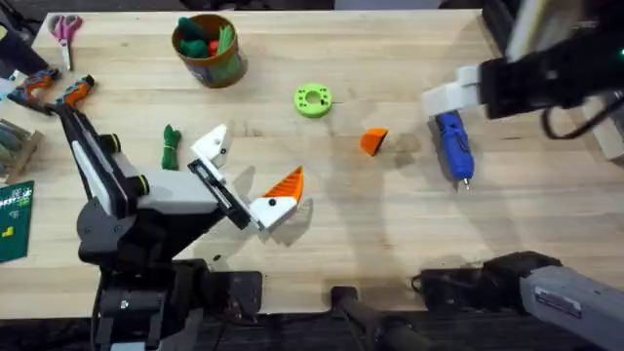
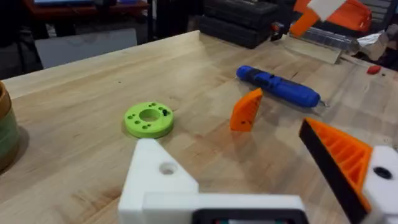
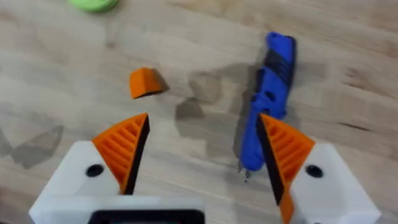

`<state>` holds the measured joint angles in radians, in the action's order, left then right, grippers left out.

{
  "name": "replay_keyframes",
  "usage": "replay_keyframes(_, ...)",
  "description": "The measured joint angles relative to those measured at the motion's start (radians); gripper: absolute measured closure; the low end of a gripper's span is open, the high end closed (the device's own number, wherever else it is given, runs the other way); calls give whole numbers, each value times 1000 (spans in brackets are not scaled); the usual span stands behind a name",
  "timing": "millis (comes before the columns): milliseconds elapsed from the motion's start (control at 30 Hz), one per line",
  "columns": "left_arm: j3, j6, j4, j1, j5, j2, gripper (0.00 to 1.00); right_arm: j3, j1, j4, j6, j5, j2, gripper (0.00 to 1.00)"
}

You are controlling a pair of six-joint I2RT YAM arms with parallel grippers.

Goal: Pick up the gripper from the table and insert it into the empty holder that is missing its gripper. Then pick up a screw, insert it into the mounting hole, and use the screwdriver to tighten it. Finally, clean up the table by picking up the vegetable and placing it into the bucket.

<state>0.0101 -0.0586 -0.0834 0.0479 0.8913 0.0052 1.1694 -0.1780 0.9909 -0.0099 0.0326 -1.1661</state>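
The first step is judged to be in hand: the right gripper [image 3: 199, 155] is held spread and empty above the table, the loose orange gripper [image 3: 144, 83] tip lying just ahead of its fingertips and the screwdriver [image 3: 268, 99] under one pad. The left gripper [image 1: 244, 175], spread wide, carries the bare white holder [image 2: 155, 174] awaiting it. Next, a descent with the pads squarely around the wedge is called for.

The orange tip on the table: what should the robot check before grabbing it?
1. Orange tip lies free on the table: ok.
2. Right gripper open: ok.
3. Right gripper is over the tip: not ok, the tip sits off to one side and the blue screwdriver lies closer.
4. Holder on the left arm has no tip: ok.
5. Green ring clear of the tip: ok.
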Motion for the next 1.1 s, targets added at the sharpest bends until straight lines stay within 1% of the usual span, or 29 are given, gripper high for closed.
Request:
replay_keyframes(167,0,3,0,0,3,0,13,0,-120,-2,-24,7,-73,8)
replay_keyframes(367,0,3,0,0,3,0,13,0,-235,1,-67,14,-122,8)
replay_keyframes(567,0,3,0,0,3,0,13,0,-299,-4,-88,17,-178,8)
replay_keyframes(600,0,3,0,0,3,0,14,0,-320,-61,-103,17,-273,7)
replay_keyframes(800,0,3,0,0,3,0,14,0,-321,-123,-156,17,-355,9)
replay_keyframes(1100,0,3,0,0,3,0,13,0,-321,-129,-210,17,-458,8)
